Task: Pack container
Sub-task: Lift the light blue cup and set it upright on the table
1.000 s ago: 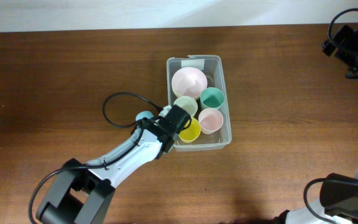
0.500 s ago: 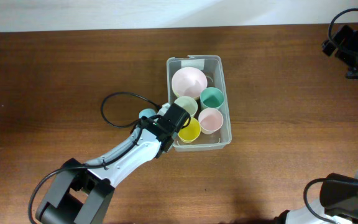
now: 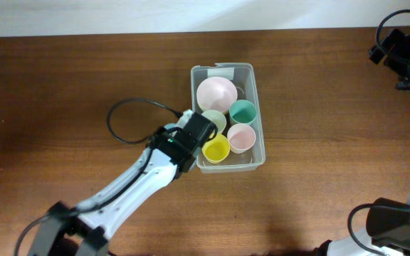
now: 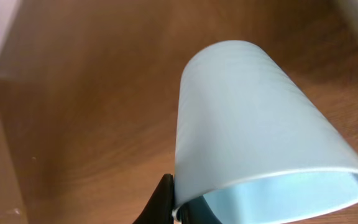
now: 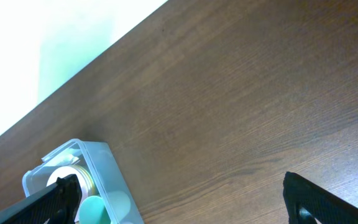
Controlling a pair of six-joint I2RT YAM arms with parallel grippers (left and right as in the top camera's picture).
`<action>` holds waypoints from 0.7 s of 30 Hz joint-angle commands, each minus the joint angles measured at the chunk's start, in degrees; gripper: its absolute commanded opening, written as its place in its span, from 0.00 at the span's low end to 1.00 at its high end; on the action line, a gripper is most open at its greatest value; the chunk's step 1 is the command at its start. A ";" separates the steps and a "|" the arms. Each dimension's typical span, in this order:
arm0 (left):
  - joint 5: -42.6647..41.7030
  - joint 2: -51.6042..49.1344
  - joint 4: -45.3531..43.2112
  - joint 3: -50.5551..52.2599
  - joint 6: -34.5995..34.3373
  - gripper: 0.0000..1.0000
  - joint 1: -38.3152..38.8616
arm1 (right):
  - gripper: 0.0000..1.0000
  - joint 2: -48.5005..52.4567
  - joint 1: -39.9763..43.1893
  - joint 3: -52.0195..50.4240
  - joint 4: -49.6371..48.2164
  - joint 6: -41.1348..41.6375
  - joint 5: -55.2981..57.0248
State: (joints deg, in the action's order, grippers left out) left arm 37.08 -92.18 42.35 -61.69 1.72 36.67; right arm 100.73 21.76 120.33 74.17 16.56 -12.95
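Left claw [image 4: 182, 208] gripped the pale blue cup [image 4: 260, 124] by its rim; it needed to clear the container [image 3: 228, 165] wall before nesting. Right claw [image 5: 188, 205] hung released.

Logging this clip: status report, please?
Left gripper shut on a blue cup, beside the bin. Right gripper open, empty, well clear. Bin holds a bowl and four cups; little free space.

top-down overhead, close left wrist, distant right wrist, container [image 3: 240, 158] shared
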 commanded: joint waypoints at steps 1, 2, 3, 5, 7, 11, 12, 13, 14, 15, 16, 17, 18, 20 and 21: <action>-1.05 5.40 4.09 -5.62 -0.85 0.00 -0.37 | 0.99 0.24 0.07 0.04 0.00 0.46 -0.07; -2.03 5.88 5.46 -6.64 -0.85 0.00 -0.37 | 0.99 0.24 0.07 0.04 0.00 0.46 -0.07; -2.89 6.23 6.64 -7.52 -0.85 0.01 -0.37 | 0.99 0.24 0.07 0.04 0.00 0.44 -0.07; -4.79 6.67 8.92 -9.11 -0.87 0.01 -0.37 | 0.99 0.24 0.07 0.04 0.00 0.46 -0.07; -7.50 6.71 11.06 -10.56 -1.09 0.01 -0.72 | 0.99 0.24 0.07 0.04 0.00 0.46 -0.07; -16.70 6.71 17.62 -12.72 -7.82 0.00 -4.44 | 0.99 0.24 0.07 0.04 0.00 0.44 -0.07; -18.01 6.71 18.60 -12.79 -9.66 0.00 -5.38 | 0.99 0.24 0.07 0.04 0.00 0.46 -0.07; -19.78 6.71 19.93 -12.79 -12.55 0.01 -6.80 | 0.99 0.24 0.07 0.04 0.00 0.46 -0.07; -21.94 6.71 21.51 -12.79 -16.65 0.00 -8.70 | 0.99 0.24 0.07 0.04 0.00 0.44 -0.07; -24.33 6.67 22.99 -12.79 -19.52 0.01 -10.69 | 0.99 0.24 0.07 0.04 0.00 0.44 -0.07; -26.60 6.56 24.13 -12.79 -21.27 0.01 -12.50 | 0.99 0.24 0.07 0.04 0.00 0.46 -0.07; -28.09 6.51 24.96 -12.79 -22.03 0.01 -13.99 | 0.99 0.24 0.07 0.04 0.00 0.46 -0.07; -29.55 6.34 26.16 -12.79 -23.19 0.00 -16.22 | 0.99 0.24 0.07 0.04 0.00 0.44 -0.07; -31.45 5.73 28.00 -12.79 -23.58 0.00 -20.59 | 0.99 0.24 0.07 0.04 0.00 0.46 -0.07; -31.93 5.42 28.44 -12.79 -23.58 0.01 -21.99 | 0.99 0.24 0.07 0.04 0.00 0.46 -0.07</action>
State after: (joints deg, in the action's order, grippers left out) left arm 11.62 -86.26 69.78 -73.32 -16.80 18.92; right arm 100.73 21.76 120.31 74.19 16.56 -12.95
